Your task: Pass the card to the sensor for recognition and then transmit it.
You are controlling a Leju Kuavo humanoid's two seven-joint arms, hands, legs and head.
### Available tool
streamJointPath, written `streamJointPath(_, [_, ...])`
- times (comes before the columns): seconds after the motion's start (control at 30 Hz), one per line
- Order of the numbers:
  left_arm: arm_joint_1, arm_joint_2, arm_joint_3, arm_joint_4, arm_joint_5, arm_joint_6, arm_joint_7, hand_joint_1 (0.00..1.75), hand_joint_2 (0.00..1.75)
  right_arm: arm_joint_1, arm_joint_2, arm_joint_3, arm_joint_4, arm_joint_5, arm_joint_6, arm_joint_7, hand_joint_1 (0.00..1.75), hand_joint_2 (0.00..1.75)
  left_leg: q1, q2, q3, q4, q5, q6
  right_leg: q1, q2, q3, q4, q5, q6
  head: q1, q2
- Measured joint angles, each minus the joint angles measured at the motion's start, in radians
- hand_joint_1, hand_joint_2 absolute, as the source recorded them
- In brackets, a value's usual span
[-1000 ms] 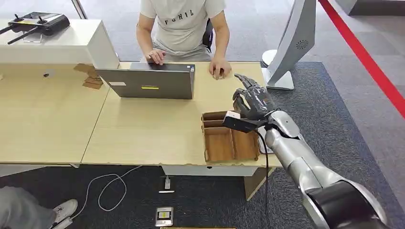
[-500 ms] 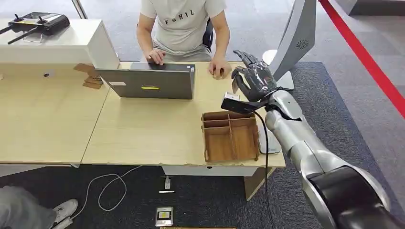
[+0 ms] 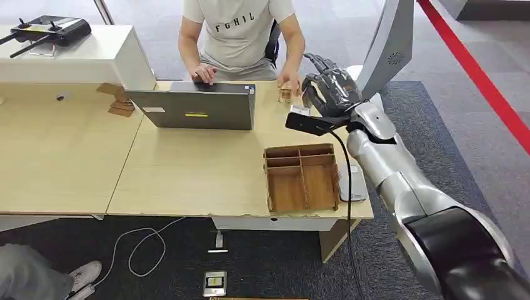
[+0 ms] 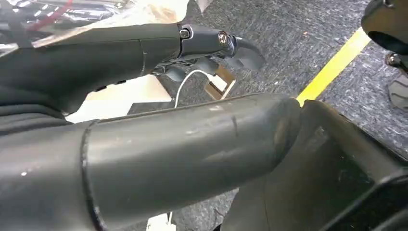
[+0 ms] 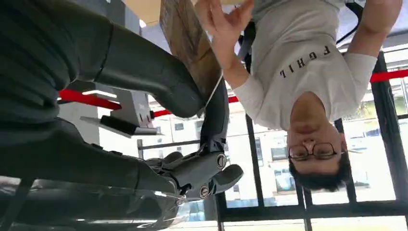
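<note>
Lettering we can read on the person's shirt

We read "FGHIL" in dark capitals across the chest of the person's pale T-shirt (image 3: 237, 28); in the right wrist view the same word shows upside down. The yellow label on the laptop (image 3: 197, 109) is too small to read.

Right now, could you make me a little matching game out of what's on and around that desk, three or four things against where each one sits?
Things:
1. laptop
2. wooden divided tray
3. remote controller
4. right hand

Places:
A. on the white cabinet at the far left
B. raised above the desk's far right corner, holding a wooden card out toward the person's hand
C. near the desk's front edge, on the right
D. at the desk's far edge, in front of the seated person

Pairs: 1-D, 2-C, 3-A, 4-B
</note>
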Motion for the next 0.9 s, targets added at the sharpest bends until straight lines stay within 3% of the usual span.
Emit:
streamJointPath(0.23, [0.000,0.000,-0.001,0.000,-0.002,0.000,-0.001,0.00,0.00,-0.027,0.004,0.002,0.009,0.018,0.022,0.031,1.75,1.75,0.000,0.000,0.000,0.000,0.000,0.000,0.000,0.000,0.000,0.000,0.000,0.000,0.000,0.000])
streamJointPath(0.9, [0.000,0.000,-0.005,0.000,-0.003,0.000,0.000,0.00,0.00,-0.043,-0.001,0.002,0.019,0.041,0.020,0.044,1.75,1.75,0.000,0.000,0.000,0.000,0.000,0.000,0.000,0.000,0.000,0.000,0.000,0.000,0.000,0.000])
